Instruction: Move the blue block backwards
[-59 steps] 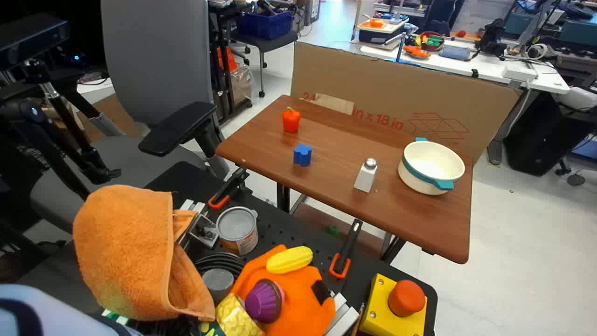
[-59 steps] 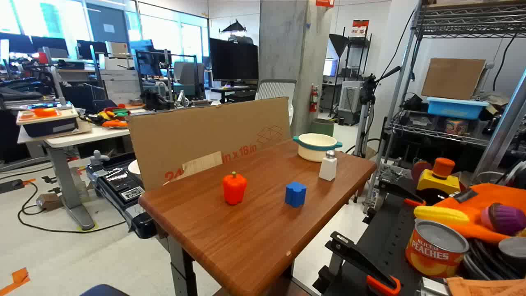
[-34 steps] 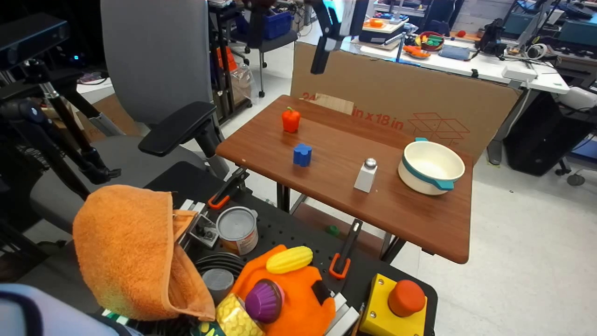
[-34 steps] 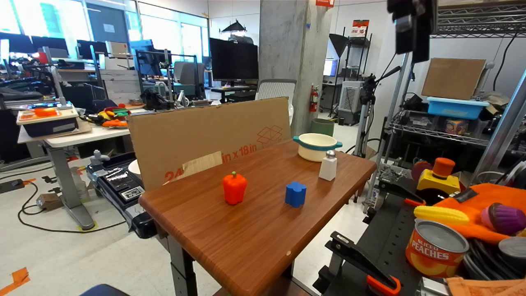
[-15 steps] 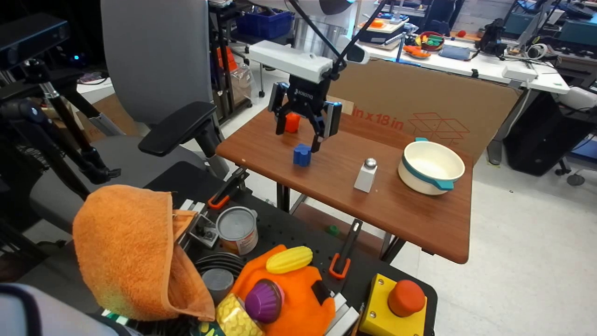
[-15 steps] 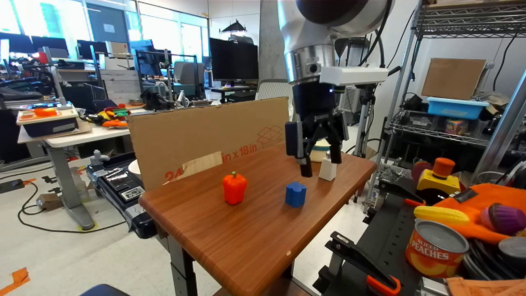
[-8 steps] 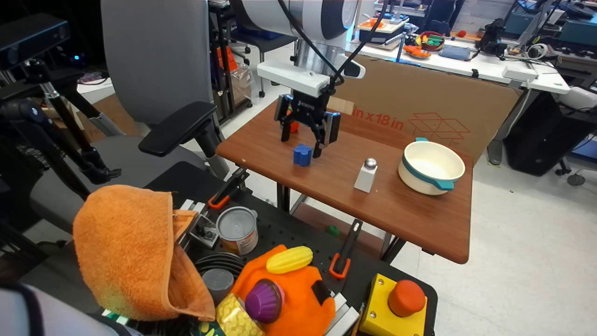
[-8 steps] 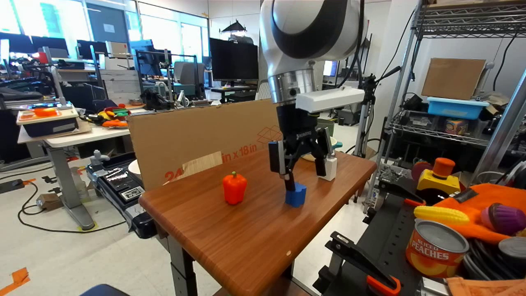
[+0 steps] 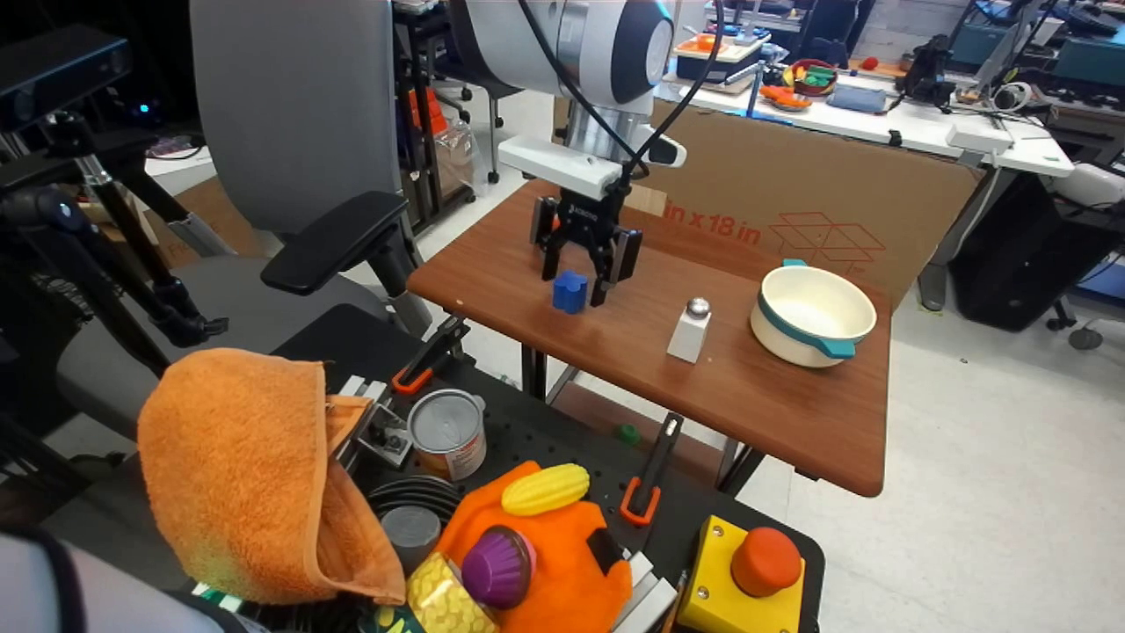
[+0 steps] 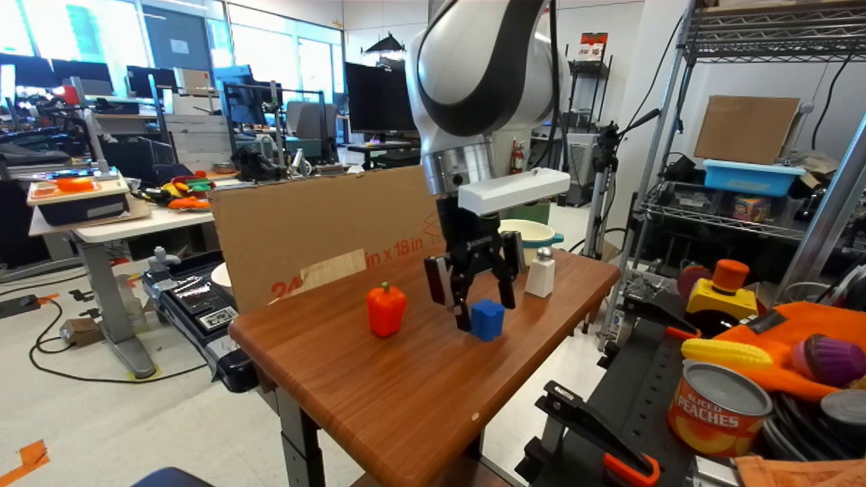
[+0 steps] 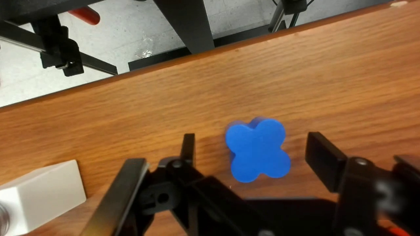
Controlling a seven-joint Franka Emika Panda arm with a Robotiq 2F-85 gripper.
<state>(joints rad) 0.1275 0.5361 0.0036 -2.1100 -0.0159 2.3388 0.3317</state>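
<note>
The worktop [image 10: 379,399] is brown wood. A black cart [image 9: 527,431] runs beside one long edge, with floor showing in the gap; along the other long edge stands an upright cardboard sheet [image 9: 791,167], walling off that side. The arm [image 10: 473,74] reaches down from above.

The gripper [image 11: 254,152] points downward, jaws spread apart. In the wrist view the block [image 11: 258,150] lies between them, with wood showing on both sides of it. How high the tips are above the wood is hard to judge.

The bowl [image 9: 813,312], cream with teal handles, fills much of the corner where the cardboard edge meets one short edge. The shaker [image 9: 690,332] stands upright near the cart edge, between bowl and block. The pepper [image 10: 386,312] is on the cardboard side of the block and closer to the other short edge; in an exterior view the gripper covers most of it.

The block sits flat on the wood, nearer the cart edge than the cardboard edge, and nearer the short edge away from the bowl. A strip of open wood separates it from the cart edge, and continues to the corner away from the bowl.
</note>
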